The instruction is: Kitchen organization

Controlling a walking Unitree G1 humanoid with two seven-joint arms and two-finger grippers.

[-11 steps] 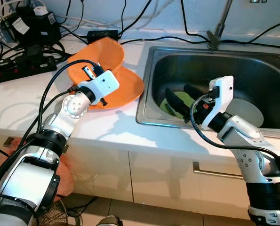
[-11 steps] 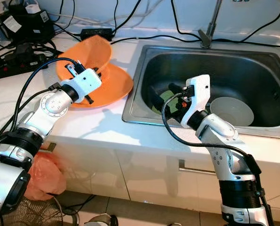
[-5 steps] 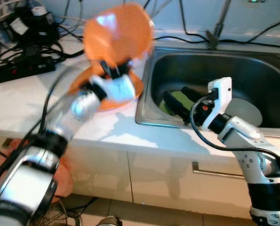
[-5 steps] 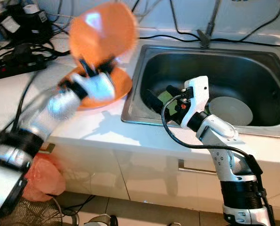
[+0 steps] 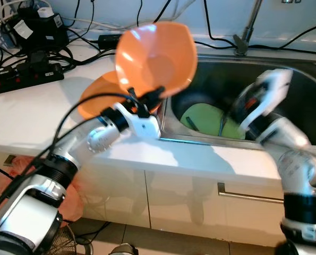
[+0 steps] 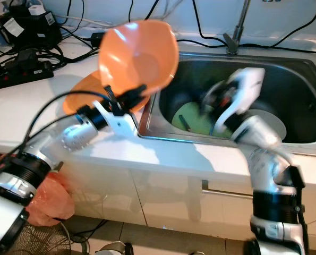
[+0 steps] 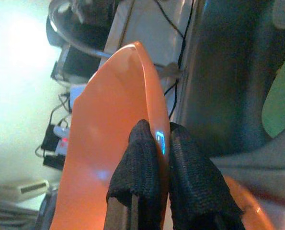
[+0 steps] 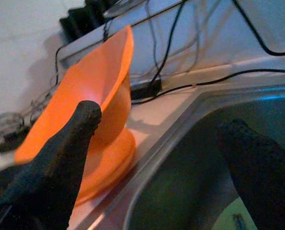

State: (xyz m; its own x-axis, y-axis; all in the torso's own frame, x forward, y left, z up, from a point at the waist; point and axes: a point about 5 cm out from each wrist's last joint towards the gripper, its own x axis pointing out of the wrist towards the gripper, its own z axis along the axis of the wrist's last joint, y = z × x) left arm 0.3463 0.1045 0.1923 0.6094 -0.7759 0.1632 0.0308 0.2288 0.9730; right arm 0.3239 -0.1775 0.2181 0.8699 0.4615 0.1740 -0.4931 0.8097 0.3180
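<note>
The left claw (image 5: 147, 98) is clamped on the lower rim of an orange bowl (image 5: 158, 53); in the left wrist view the two black fingers (image 7: 142, 158) press together with the thin orange wall between them. The orange bowl is held in the air, tilted so that its open side faces the head camera, above the seam where the white table (image 5: 35, 119) meets the left edge of the steel sink (image 5: 306, 85). A second orange dish (image 5: 94, 98) lies flat on the table, behind and below the raised bowl, just beside the sink edge. The right claw (image 8: 156, 163) is raised over the sink, and its arm (image 5: 269, 103) is blurred in both head views. In the right wrist view its fingers stand wide apart with nothing between them, pointing toward the orange bowl and the sink's left rim. A green plate (image 5: 205, 118) lies on the sink floor, and a pale bowl (image 6: 269, 123) sits beside it, partly hidden by the right arm. A faucet (image 5: 245, 32) stands at the back edge of the sink. Black cables and a power strip (image 5: 25, 74) occupy the far left part of the table, well apart from the sink. An orange-pink bag (image 6: 46, 199) sits on the floor below the table.
</note>
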